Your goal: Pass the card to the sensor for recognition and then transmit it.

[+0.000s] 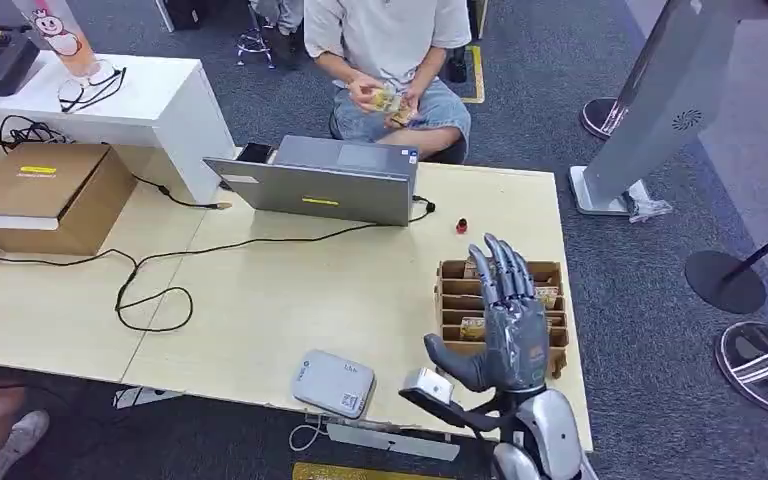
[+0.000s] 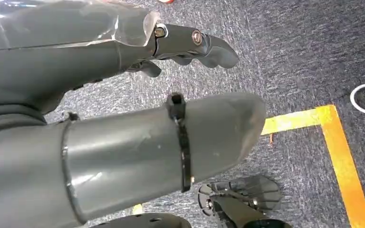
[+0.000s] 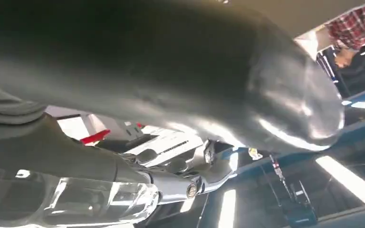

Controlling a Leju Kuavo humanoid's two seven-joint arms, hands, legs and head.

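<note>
The right hand [image 1: 505, 325] is raised over the front right part of the desk [image 1: 260, 300], palm away from the camera, fingers straight and spread, thumb sticking out to the side; it holds nothing. It stands directly in front of the brown slotted card box [image 1: 554, 300], which sits near the desk's right edge and has cards [image 1: 473, 327] lying in its compartments; how many cards there are cannot be told.

The grey card reader [image 1: 332, 383] lies flat on the desk to the left of the box, close to the front edge, well apart from the hand. Behind the box, toward the far side of the desk, stands an open grey laptop [image 1: 320, 180] with its back to the camera, and a small red object [image 1: 461, 226] rests between the laptop and the box. A black cable [image 1: 160, 290] loops across the desk left of the reader. Farther left sits a cardboard carton [image 1: 50, 195].

Beyond the laptop, a seated person [image 1: 390, 60] holds a few cards in both hands.

The left hand [image 2: 123, 118] hangs over grey carpet [image 2: 290, 57] marked with yellow tape [image 2: 332, 142]; its fingers are apart and hold nothing.
</note>
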